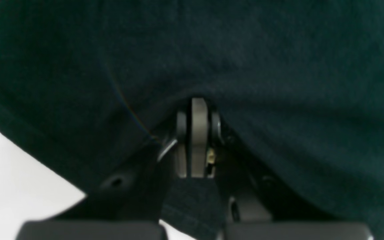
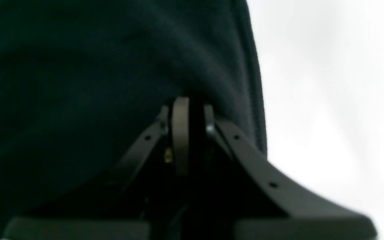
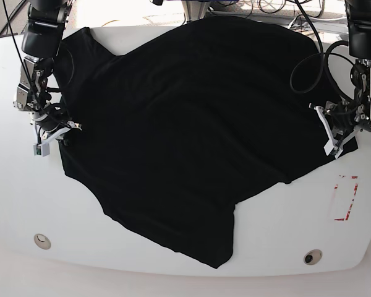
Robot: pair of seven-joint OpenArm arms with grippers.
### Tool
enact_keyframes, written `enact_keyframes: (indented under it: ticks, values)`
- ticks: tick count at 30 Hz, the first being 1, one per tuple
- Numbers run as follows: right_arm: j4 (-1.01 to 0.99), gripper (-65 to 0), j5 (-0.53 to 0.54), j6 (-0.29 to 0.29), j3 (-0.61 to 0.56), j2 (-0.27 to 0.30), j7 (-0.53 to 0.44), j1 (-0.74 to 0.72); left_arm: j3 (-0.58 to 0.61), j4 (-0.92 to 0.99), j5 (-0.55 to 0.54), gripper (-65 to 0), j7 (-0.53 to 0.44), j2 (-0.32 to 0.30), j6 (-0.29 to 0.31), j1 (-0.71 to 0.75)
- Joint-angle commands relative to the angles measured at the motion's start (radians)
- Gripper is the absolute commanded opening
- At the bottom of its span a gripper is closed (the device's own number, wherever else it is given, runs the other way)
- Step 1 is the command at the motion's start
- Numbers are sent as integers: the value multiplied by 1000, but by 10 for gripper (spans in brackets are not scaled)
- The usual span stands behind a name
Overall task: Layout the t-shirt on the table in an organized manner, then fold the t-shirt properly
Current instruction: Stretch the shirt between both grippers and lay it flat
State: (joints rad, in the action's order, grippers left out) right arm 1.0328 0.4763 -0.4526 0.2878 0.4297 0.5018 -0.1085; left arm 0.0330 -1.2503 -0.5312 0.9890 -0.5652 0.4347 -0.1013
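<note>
1. Left gripper (image 1: 197,110): jaws pressed together on black cloth, a fold of it pinched between the pads and draping over both sides. In the base view this gripper (image 3: 341,127) sits at the right edge of the garment.
2. Right gripper (image 2: 187,106): jaws nearly closed, with dark fabric filling the narrow slot between them; a stitched hem runs just beside the fingers. In the base view it (image 3: 57,124) bites the left edge of the cloth.
3. T-shirt (image 3: 191,124): black, short-sleeved, spread over the middle of the table from the far edge toward the near one, lying skewed. One corner points at the near edge and shallow ripples cross the body, so layout looks unfinished.
4. Handling, by judgement: light, limp, non-fragile; it sags from any grip and drags easily on the glossy top. Best held at hems, shoulder seams or corners, both sides at once under mild tension; a mid-panel pinch would only bunch it.
5. Table (image 3: 142,247): glossy white, bare near side.
6. Red dashed rectangle mark (image 3: 346,198): right of the shirt, uncovered.
7. Round holes (image 3: 42,240), (image 3: 310,256): near corners, apart from the cloth.
</note>
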Motion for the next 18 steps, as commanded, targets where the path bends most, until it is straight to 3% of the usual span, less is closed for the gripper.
enact_keyframes:
  ticks: [1,10,18]
  values:
    - [47,-591,-46,16,-2,8,77,45,40,53,46,-650,15,-5,-14,-45]
    - [192,-591,-46,21,6,8,128,158,98,123,46,-650,-63,-28,-14,-143]
    - [395,-590,-49,19,158,-16,209,243,81,-4,43,-650,-66,-59,-14,-139]
